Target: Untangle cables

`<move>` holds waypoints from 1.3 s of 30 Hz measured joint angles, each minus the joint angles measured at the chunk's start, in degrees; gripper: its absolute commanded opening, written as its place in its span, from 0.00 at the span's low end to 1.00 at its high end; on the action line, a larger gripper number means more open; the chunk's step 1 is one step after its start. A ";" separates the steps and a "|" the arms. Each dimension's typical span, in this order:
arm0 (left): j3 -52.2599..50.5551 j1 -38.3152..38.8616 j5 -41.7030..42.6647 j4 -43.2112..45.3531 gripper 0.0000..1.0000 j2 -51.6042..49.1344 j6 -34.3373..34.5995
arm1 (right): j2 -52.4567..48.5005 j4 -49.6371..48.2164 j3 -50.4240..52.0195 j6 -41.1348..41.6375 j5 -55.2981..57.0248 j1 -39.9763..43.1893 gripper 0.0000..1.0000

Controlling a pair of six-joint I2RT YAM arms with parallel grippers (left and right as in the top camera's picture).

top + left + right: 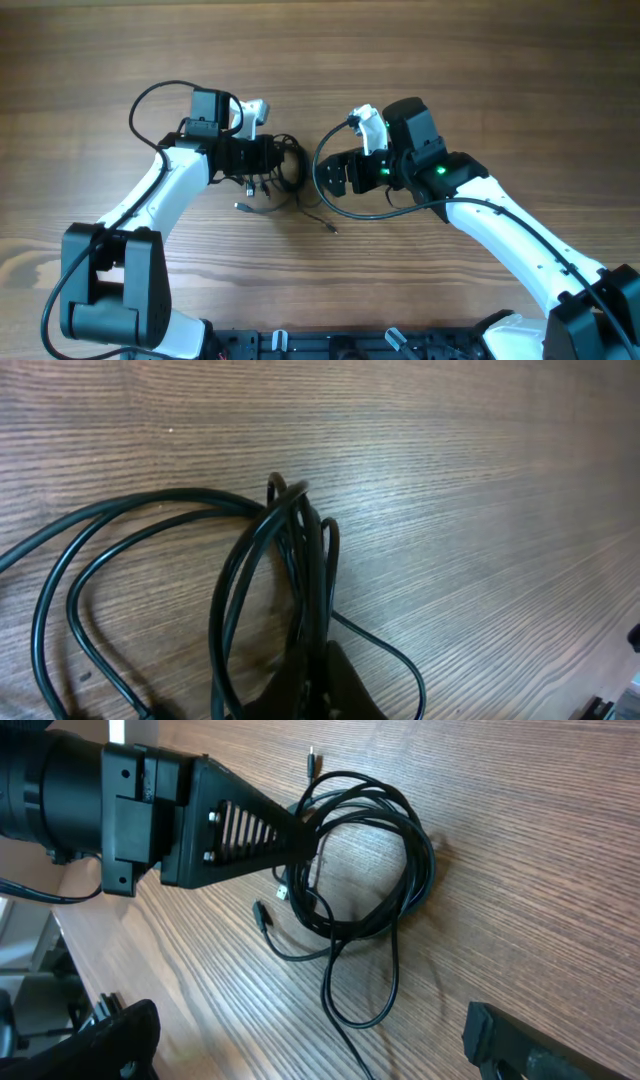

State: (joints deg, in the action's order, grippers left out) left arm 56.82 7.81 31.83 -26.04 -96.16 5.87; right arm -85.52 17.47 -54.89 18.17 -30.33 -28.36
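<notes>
Clearly, the cables (412,870) will handle as light, limp things. They are thin black cords held up in a loose coil of overlapping loops above the wooden table (480,60) between the two arms, with small plug ends (262,912) trailing out of the bundle. The left gripper (300,832) is clenched on several strands at one side of the coil, and in its own wrist view the cords bunch together and run down into its fingers. The right gripper (310,1025) is spread wide with nothing in it, hanging near the far side of the coil. Cords this soft probably have no stiffness to push against, so they will simply follow any pull, and their smooth jackets may slide through a weak pinch. With one side pinned, a tug on the whole bundle would likely cinch the loops tighter. The better hold, I judge, is a single strand on the outer arc of the coil — or the cord just behind a free plug end — drawn away from the pinned side. The plug joints look like the only delicate spots, so a sharp yank there is best avoided.
</notes>
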 measured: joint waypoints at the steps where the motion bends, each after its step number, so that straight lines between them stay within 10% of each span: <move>1: 0.00 0.00 0.02 0.17 0.06 0.00 0.02 | 0.00 0.00 0.00 0.00 0.00 0.00 1.00; 39: -0.02 0.07 0.70 3.82 0.04 -0.02 0.44 | -0.04 -3.96 0.17 0.02 0.92 0.00 1.00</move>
State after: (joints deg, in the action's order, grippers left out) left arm 56.80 7.88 32.53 -22.22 -96.18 6.31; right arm -85.56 13.52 -54.72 18.20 -29.41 -28.36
